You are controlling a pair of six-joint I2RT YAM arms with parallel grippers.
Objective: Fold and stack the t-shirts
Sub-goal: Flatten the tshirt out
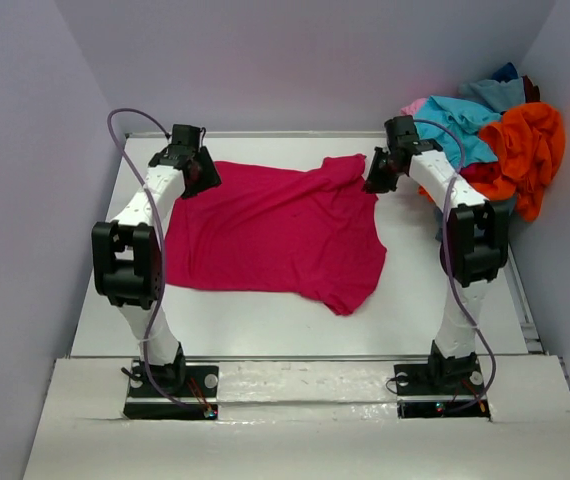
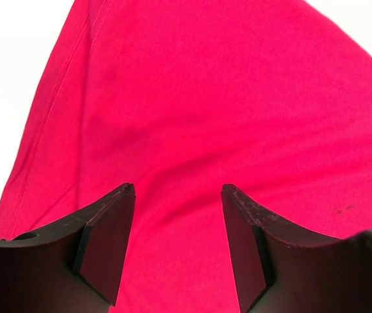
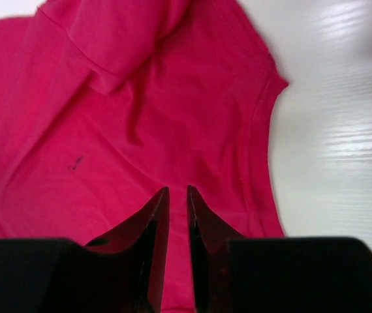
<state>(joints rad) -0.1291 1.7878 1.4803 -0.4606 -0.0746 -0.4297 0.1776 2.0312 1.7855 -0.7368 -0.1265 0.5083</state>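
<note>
1. While the crimson shirt [image 1: 275, 235] lies spread and unfolded mid-frame, other t-shirts [image 1: 495, 140] sit heaped upper right; I see no stack.
2. Left gripper [image 2: 178, 188] wide, empty, over it.
3. Right gripper [image 3: 177, 189] nearly closed at its edge; I cannot tell if it grips.

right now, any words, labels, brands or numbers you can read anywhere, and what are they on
None: no readable text in any view.
No print or label shows on the crimson t-shirt, the pile of other t-shirts or the table.
The small dark mark on the crimson cloth is a speck, not lettering.
</note>
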